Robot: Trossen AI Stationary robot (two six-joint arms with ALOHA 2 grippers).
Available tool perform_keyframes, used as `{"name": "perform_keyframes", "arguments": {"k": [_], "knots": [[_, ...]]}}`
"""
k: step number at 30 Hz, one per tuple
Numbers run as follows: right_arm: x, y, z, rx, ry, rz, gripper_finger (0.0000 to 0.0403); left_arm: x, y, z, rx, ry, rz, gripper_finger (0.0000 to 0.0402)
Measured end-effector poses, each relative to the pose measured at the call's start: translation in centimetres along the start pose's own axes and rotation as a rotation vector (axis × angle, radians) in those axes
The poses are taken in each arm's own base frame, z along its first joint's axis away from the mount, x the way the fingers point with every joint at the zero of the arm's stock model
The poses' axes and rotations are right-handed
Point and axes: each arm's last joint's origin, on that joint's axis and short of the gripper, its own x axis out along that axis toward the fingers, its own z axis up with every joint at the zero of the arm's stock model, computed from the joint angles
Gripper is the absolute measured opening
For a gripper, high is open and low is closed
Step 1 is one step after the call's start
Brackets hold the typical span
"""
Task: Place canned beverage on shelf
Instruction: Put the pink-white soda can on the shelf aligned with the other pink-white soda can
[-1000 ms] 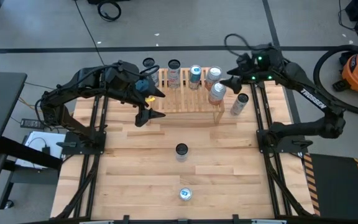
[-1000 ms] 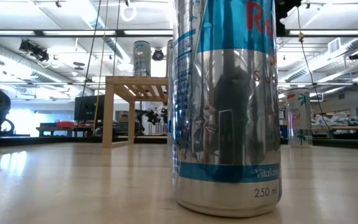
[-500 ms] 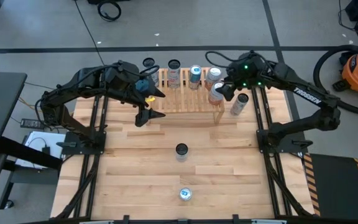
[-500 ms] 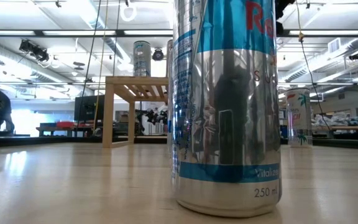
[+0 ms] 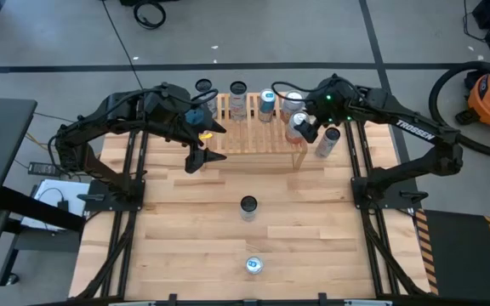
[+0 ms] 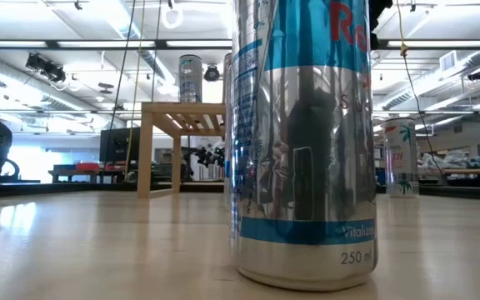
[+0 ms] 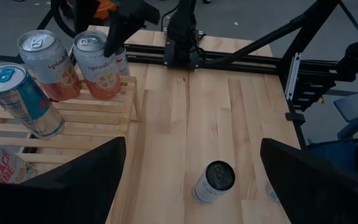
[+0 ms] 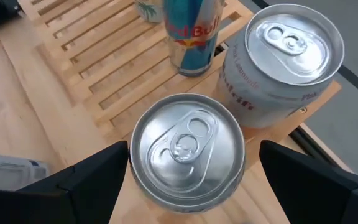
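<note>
The light wooden slatted shelf (image 5: 253,138) stands at the table's far middle. Several cans stand upright on it, among them a blue-and-silver can (image 8: 191,31) and two white ones (image 8: 291,56). The white can at the shelf's near right corner (image 8: 188,149) stands under my right gripper (image 8: 193,146). That gripper (image 5: 308,127) is open, with one finger on either side of the can's top and a gap showing at each. My left gripper (image 5: 209,143) hangs open above the table by the shelf's left end.
One can (image 5: 327,140) stands on the table just right of the shelf. A dark-topped can (image 5: 248,206) stands mid-table and a blue-topped can (image 5: 254,266) near the front edge, filling the low view (image 6: 302,142). Two more cans (image 5: 203,87) stand on the shelf.
My right gripper has moved toward the table's front edge and a little down, tipping further downward. It has come closer to the white can at the shelf's near right corner. The cans have stayed put.
</note>
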Motion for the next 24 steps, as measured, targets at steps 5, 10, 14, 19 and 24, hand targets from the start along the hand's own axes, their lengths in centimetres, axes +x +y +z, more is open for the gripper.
{"name": "perform_keyframes", "arguments": {"k": [5,10,14,19,24], "knots": [[0.0,-0.04,-0.23,-0.04,0.023,-0.004,0.036,0.02,0.0,-0.01,0.0,0.001,0.0,0.0373],[0.26,-0.14,-0.25,-0.075,0.041,-0.004,0.0319,0.0,-0.01,0.0,0.001,0.0,-0.001,0.0373],[0.3,-0.3,-0.2,-0.125,0.043,0.015,0.0284,0.0,-0.01,0.0,0.001,0.0,-0.001,0.0373],[0.33,-0.42,-0.11,-0.207,0.038,0.081,0.0274,0.01,-0.01,-0.01,0.002,0.001,0.0,0.0373],[0.34,-0.64,-0.08,-0.316,0.034,0.105,0.0275,0.01,0.0,-0.04,0.001,0.005,0.0,0.0373]]}}
